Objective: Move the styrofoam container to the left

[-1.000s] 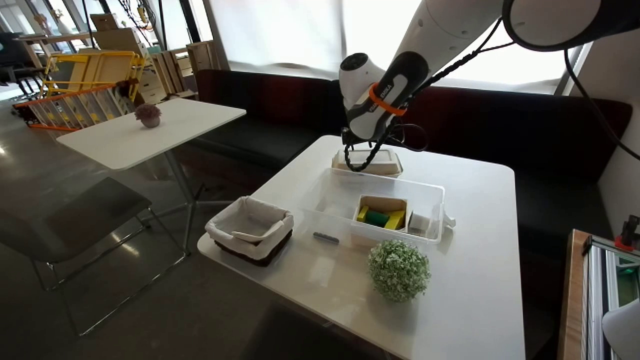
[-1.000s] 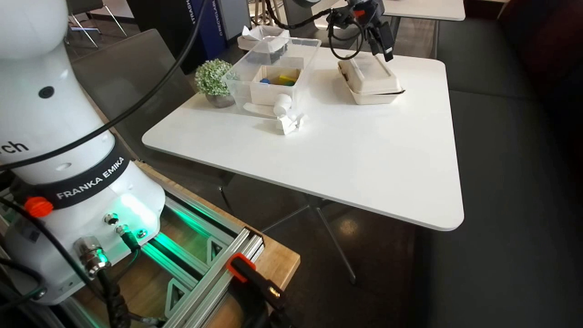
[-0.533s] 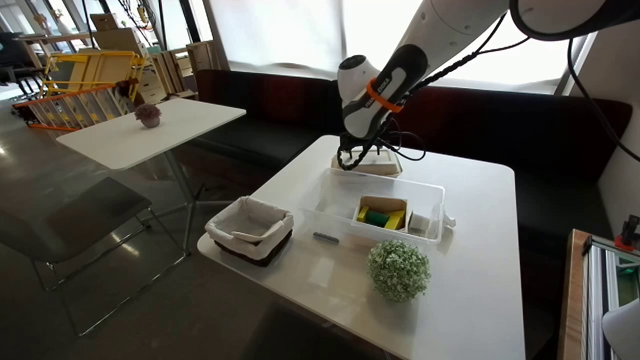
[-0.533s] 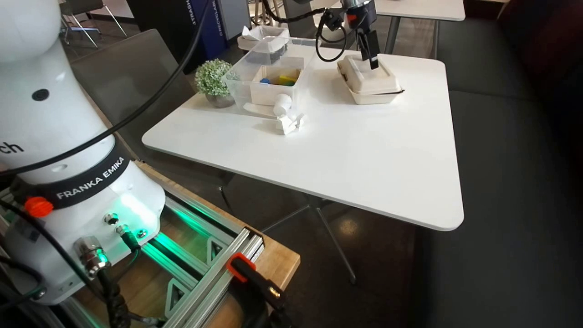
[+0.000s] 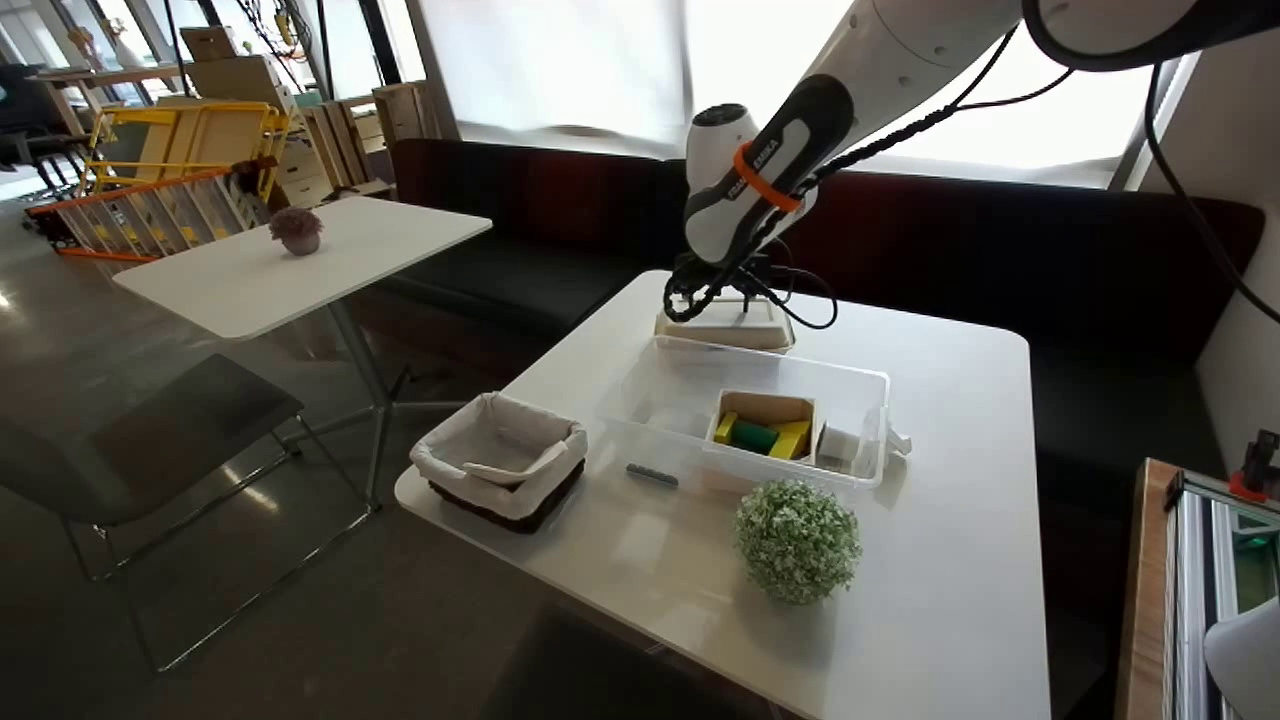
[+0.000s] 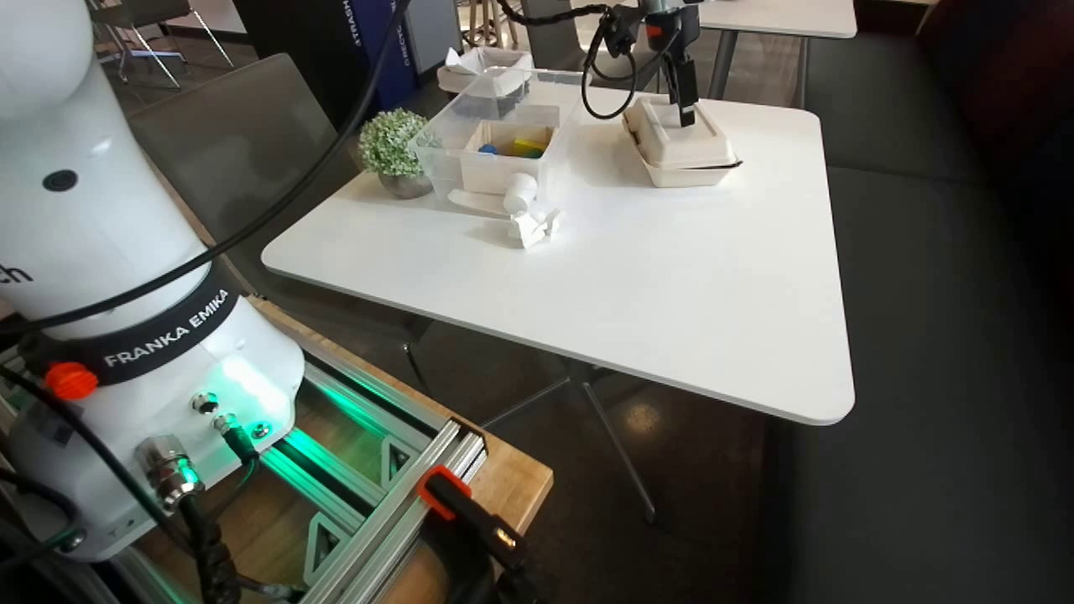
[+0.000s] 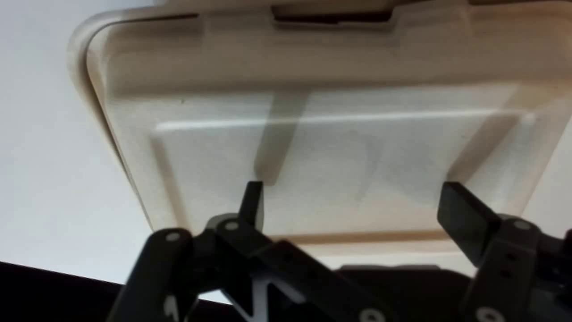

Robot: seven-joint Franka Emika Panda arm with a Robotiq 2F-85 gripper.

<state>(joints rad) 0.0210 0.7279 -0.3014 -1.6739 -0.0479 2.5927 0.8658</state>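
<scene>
Wrist view: the gripper (image 7: 353, 192) comes in from the near edge; the styrofoam container (image 7: 330, 152) lies directly below it and to its far side.
Jaws: wide apart, nothing held between them; whether the fingertips (image 7: 254, 199) touch the container or hang just above, I cannot tell.
Long axis: in the same wrist view it runs left to right, as the jaws open, so both container ends lie outside the fingertips.
White table (image 6: 671, 285): in an exterior view the container rests on its far part, to the right of the clear bin (image 6: 457, 117), near but apart.
Coming move: in my judgement, pressing down and dragging suits better than grasping across such length.
</scene>
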